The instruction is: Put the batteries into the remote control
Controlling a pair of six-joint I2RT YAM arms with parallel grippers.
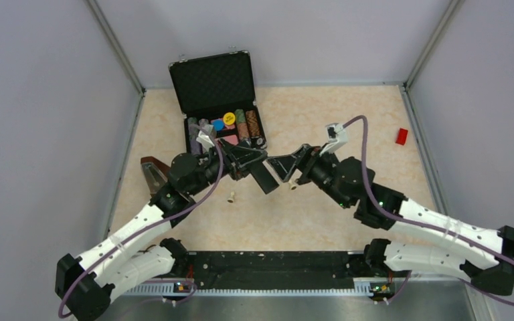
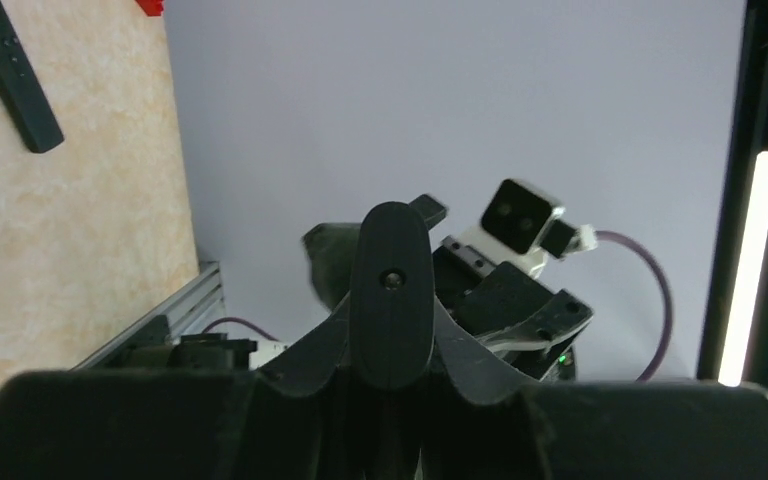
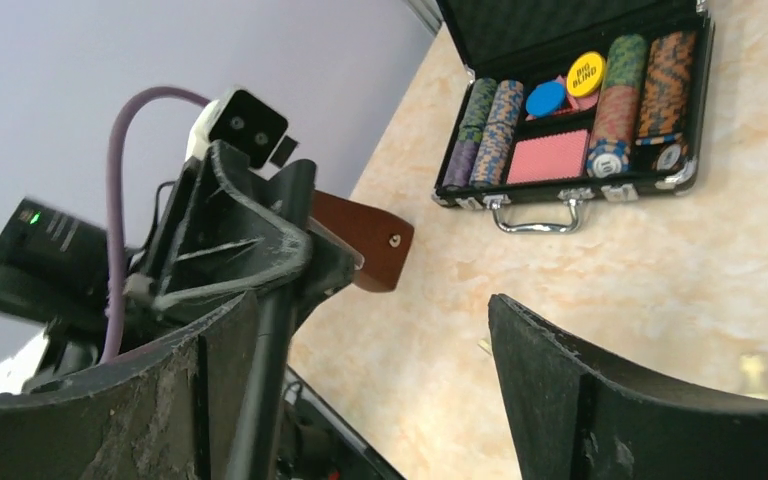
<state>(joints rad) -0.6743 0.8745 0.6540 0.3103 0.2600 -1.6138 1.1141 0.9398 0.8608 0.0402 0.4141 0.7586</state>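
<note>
While the left gripper [image 1: 253, 159] clamps one end of a plain black bar [image 1: 266, 177], the right gripper [image 1: 285, 170] faces it with its fingers spread wide. The bar's thin edge is just beside one finger [image 3: 160, 400]. In the left wrist view the remote [image 2: 12, 75] lies flat on the table [image 1: 308, 221], buttons up, well apart from both grippers. A red block [image 1: 401, 136] sits by the wall. An open chip case [image 1: 214, 83] stands behind the grippers, and a cream peg [image 1: 231, 197] lies in front.
</note>
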